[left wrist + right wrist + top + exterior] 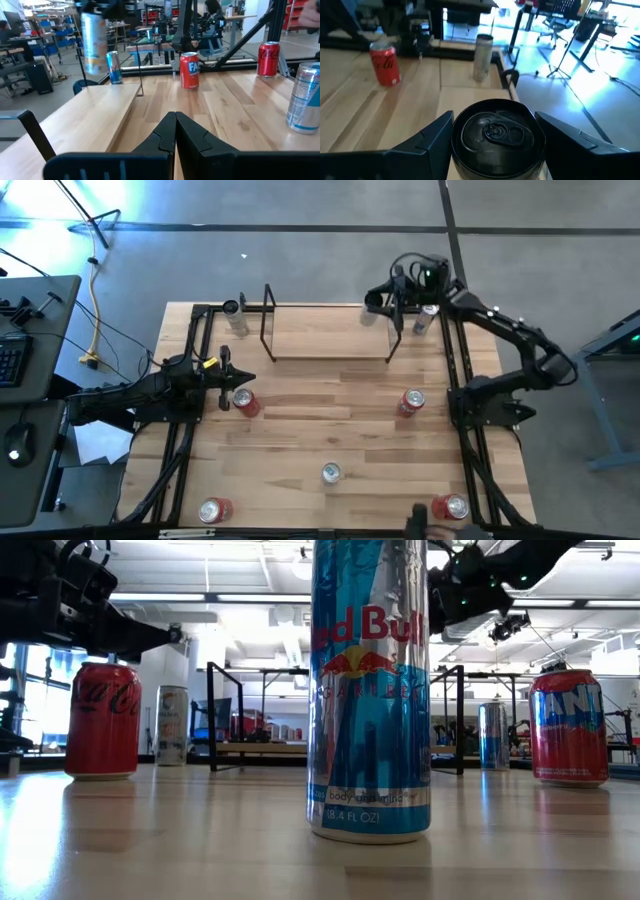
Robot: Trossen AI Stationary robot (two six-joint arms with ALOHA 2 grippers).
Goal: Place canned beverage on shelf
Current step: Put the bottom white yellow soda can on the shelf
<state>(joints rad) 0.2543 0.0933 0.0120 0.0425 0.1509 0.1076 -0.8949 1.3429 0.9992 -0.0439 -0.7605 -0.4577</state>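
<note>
Presently, a silver can (496,134) is gripped by the right tool (495,137) at the shelf's (325,335) 3 o'clock end; left tool (175,131) is pressed together beside a Coca-Cola can (244,402).

- We see bright daylight flooding in from windows beyond the table (320,840), which shows soft reflections of the cans.
- A held can (94,42) blurs in our left wrist view; blue glare washes the floor (60,205) overhead.

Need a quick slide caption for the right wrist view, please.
Right hand grips a can from the side, over the shelf.
</note>
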